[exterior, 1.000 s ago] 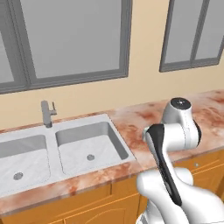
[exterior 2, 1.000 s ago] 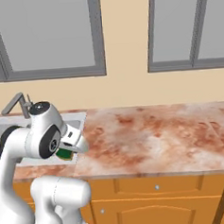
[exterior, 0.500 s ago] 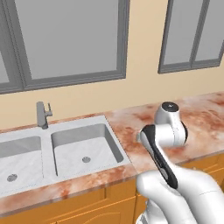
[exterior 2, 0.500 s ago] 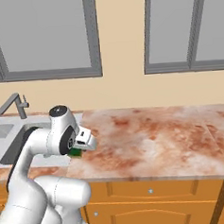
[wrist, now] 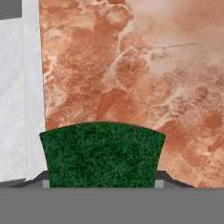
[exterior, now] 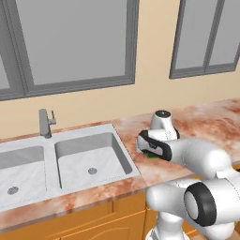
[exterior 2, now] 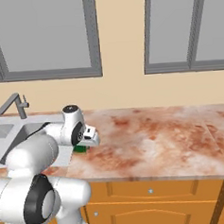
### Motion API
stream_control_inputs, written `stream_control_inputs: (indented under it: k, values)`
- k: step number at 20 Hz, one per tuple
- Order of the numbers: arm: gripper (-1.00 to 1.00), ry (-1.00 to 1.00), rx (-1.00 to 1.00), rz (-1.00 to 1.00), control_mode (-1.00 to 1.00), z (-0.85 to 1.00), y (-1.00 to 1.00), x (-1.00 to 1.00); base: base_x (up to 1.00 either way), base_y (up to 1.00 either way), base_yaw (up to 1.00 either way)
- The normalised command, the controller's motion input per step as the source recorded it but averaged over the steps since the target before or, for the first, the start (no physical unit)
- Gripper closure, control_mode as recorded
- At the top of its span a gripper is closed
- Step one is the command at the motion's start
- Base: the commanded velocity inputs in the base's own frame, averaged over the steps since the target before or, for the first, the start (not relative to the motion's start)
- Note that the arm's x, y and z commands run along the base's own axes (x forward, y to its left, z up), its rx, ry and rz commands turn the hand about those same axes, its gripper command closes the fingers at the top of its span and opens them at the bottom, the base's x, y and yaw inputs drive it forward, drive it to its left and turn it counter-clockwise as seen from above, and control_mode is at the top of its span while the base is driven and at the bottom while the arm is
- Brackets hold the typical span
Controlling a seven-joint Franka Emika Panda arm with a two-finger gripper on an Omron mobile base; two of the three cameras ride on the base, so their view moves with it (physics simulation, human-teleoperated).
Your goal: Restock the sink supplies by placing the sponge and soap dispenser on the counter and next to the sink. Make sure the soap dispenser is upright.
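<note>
Claw point(wrist: 101, 183) gripping fuzzy green sponge point(wrist: 102, 154), mottled stone counter point(wrist: 131, 65)

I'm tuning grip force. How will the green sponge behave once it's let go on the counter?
The sponge looks flat and rough-textured, so it is probably light and soft and will likely yield in the gripper. Its broad flat shape should settle on the counter without rolling. It lies close to the sink rim, so a nudge might slide it over.

grey-framed windows point(exterior: 75, 47) above orange cabinets point(exterior 2: 158, 200)
</note>
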Motion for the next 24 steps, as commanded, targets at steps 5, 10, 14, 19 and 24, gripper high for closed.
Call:
stream_control_inputs:
  k: [5, 10, 14, 19, 24]
  values:
    - [1.00, 0.00, 0.00, 0.00, -1.00, -0.25, 0.03, 0.52, 0.00, 0.00, 0.00]
    - [1.00, 0.00, -0.02, 0.00, -1.00, -0.51, 0.13, 0.30, 0.00, 0.00, 0.00]
    - [1.00, 0.00, -0.02, 0.00, -1.00, -0.49, 0.11, 0.04, 0.00, 0.00, 0.00]
    - [-1.00, 0.00, -0.02, 0.00, -1.00, -0.51, 0.07, 0.01, 0.00, 0.00, 0.00]
    - [-1.00, 0.00, 0.00, 0.00, -1.00, -0.18, 0.00, 0.01, 0.00, 0.00, 0.00]
